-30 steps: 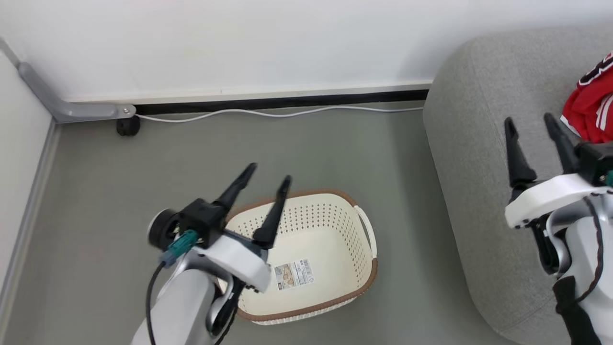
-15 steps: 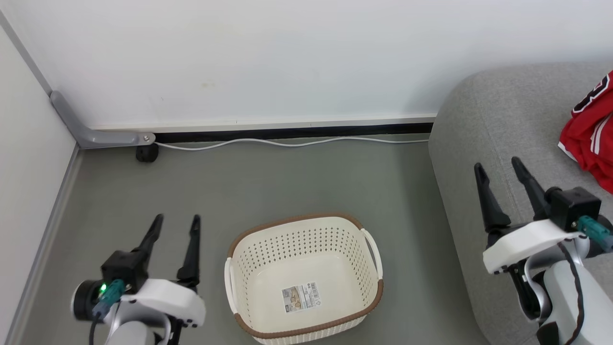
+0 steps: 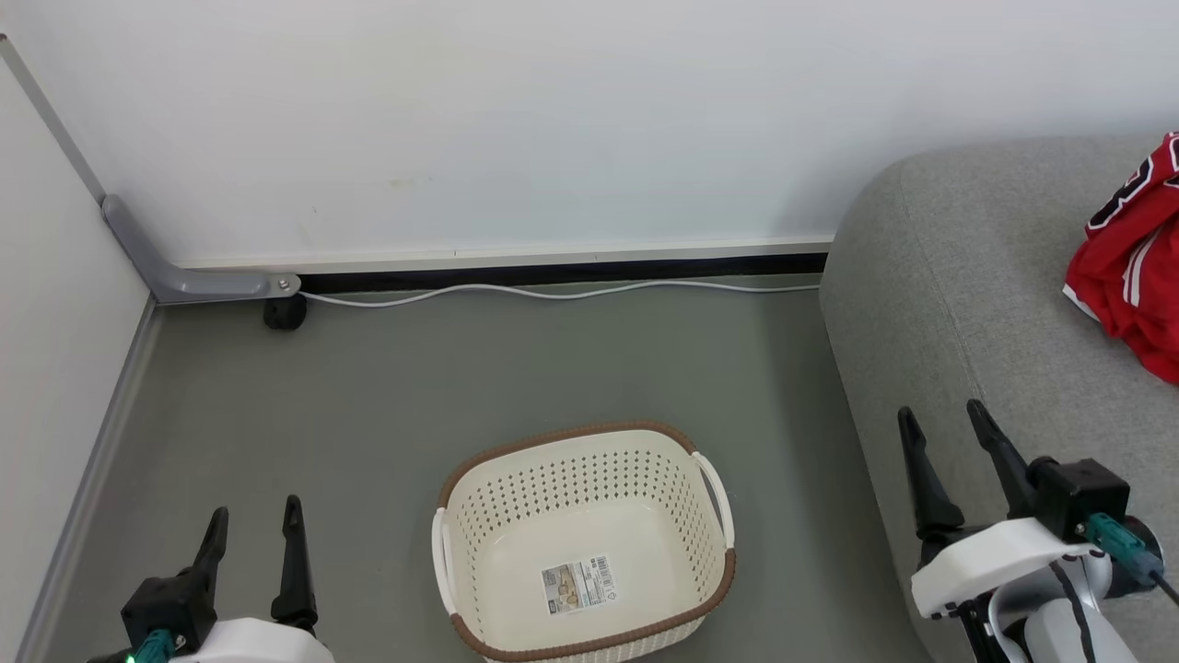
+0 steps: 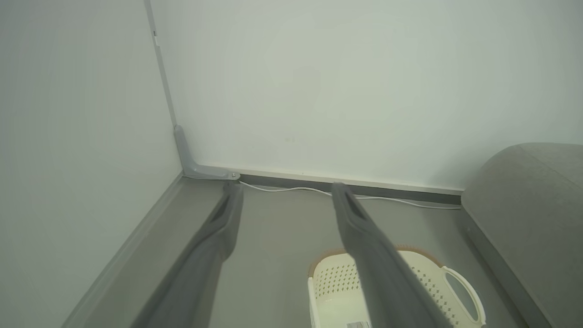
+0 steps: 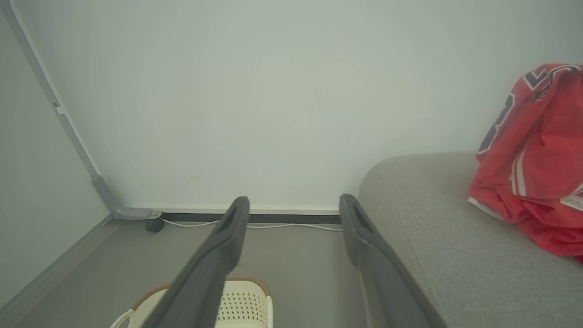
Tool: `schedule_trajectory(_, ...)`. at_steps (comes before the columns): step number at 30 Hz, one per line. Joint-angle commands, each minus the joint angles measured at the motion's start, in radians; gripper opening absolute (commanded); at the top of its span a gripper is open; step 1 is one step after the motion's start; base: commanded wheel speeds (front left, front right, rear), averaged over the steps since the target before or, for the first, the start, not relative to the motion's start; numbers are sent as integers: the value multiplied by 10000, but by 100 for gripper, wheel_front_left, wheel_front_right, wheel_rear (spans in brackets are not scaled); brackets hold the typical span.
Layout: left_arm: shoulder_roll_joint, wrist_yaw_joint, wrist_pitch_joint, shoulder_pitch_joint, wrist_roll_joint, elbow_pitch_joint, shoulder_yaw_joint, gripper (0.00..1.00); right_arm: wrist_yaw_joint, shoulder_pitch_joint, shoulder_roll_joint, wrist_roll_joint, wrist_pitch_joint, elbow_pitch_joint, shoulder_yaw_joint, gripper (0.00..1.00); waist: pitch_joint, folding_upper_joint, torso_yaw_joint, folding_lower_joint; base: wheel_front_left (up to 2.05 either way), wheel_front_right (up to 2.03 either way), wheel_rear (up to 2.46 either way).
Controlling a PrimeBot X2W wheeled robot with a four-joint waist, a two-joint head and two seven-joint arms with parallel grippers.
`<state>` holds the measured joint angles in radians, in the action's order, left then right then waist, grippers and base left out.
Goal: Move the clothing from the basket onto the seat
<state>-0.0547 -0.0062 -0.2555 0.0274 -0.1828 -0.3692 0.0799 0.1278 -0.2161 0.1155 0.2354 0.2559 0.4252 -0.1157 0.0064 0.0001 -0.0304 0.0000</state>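
Head view, and the white wall (image 3: 553,120) takes the whole back, with the grey floor (image 3: 507,368) running up to meet it. On the right is the big grey seat (image 3: 967,304), its rounded edge turned toward the middle. The basket (image 3: 571,431) stands upright on the floor at bottom centre, near the seat's side, its pale bottom in plain sight. And there's the clothing (image 3: 1128,267), a red heap with dark lettering and striped trim, lying on the seat at the far right, well apart from the basket. The left gripper (image 3: 257,508) is low at the bottom left, over the floor beside the basket, its fingers apart and holding nothing. The right gripper (image 3: 940,411) is at the bottom right, over the seat's edge, fingers likewise parted and empty. The right wrist view backs that up, with wall showing between the two fingers and the red clothing off to the right. A white cable (image 3: 553,293) runs along the foot of the wall. Smallest of all is a paper label (image 3: 577,584), flat on the basket's floor.
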Motion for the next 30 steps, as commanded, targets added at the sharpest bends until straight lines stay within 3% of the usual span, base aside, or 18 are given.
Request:
schedule_trajectory(1,-119,77,-63,120,109,319,374,100,29,-9,-15,-71,59,-321,-123,100,-3,-1,5,0,0,0,0)
schedule_trajectory(13,24,-117,-63,-429,352,460,648,100,29,416,-285,-469,59,-459,99,100,40,-1,-93,0,0,0,0)
schedule_trajectory(30,44,-403,-63,-402,518,817,-53,100,29,296,-348,-503,59,-446,199,100,94,-1,-171,0,0,0,0)
